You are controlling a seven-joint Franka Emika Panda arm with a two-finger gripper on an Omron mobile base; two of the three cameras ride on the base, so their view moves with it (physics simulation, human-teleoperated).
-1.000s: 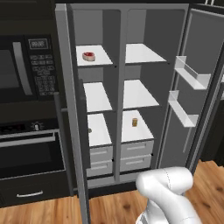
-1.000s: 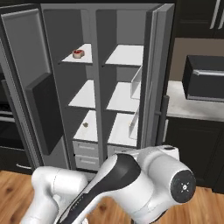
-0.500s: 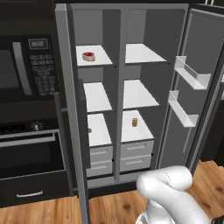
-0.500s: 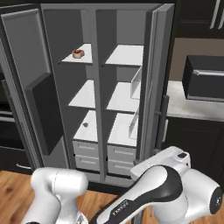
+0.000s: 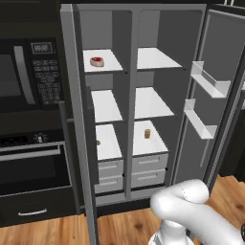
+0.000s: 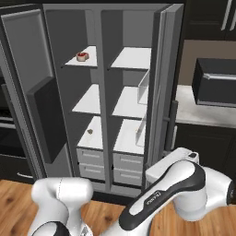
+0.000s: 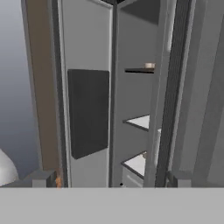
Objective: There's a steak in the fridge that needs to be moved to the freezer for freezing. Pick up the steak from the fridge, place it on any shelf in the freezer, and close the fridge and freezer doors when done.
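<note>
Gripper (image 7: 107, 181) low before the open unit, grip state impossible to tell. Steak (image 5: 97, 61) resting on the top freezer shelf (image 5: 108, 61). Amber box (image 5: 147, 134) on the lowest fridge shelf (image 5: 149, 139). Both doors swung wide.

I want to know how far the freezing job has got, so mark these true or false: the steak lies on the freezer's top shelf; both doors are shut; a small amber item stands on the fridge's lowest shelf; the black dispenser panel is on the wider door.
1. The steak lies on the top shelf of the freezer. True.
2. Both doors are shut. False: the freezer door and the fridge door both stand open.
3. A small amber item stands on the lowest shelf of the fridge. True.
4. The black dispenser panel is on the wider door. False: it is on the narrower door, the freezer's.
</note>
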